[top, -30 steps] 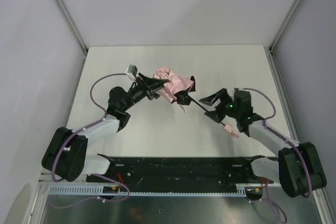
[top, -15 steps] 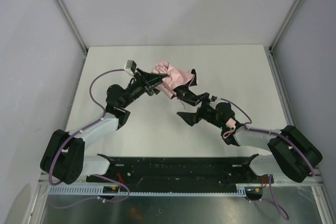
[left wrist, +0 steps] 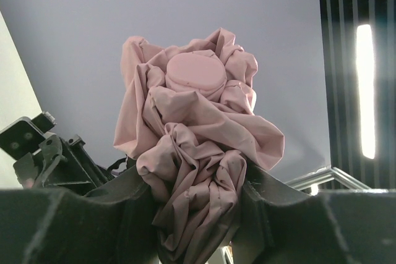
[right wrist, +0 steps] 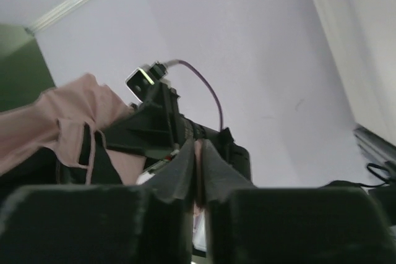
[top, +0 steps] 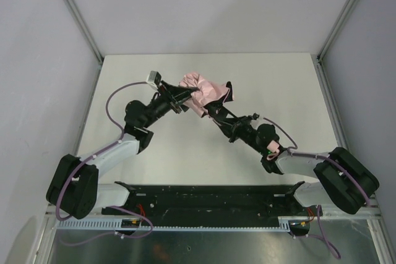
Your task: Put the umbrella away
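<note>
Now the wrapping step: the left claw [top: 184, 99] grasps the bunched canopy of the umbrella [top: 204, 91] above the bench [top: 185, 165], and the right claw [top: 226, 122] seems clenched on its strap. Next the strap needs to go around the canopy.

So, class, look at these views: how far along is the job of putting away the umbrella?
Done: the umbrella is collapsed, its fabric a loose pink bunch. In hand: the left gripper clamps that bunch, and the right gripper is closed on the pink strap. Left: the fabric is unwrapped, so the strap likely needs to go around it.
</note>
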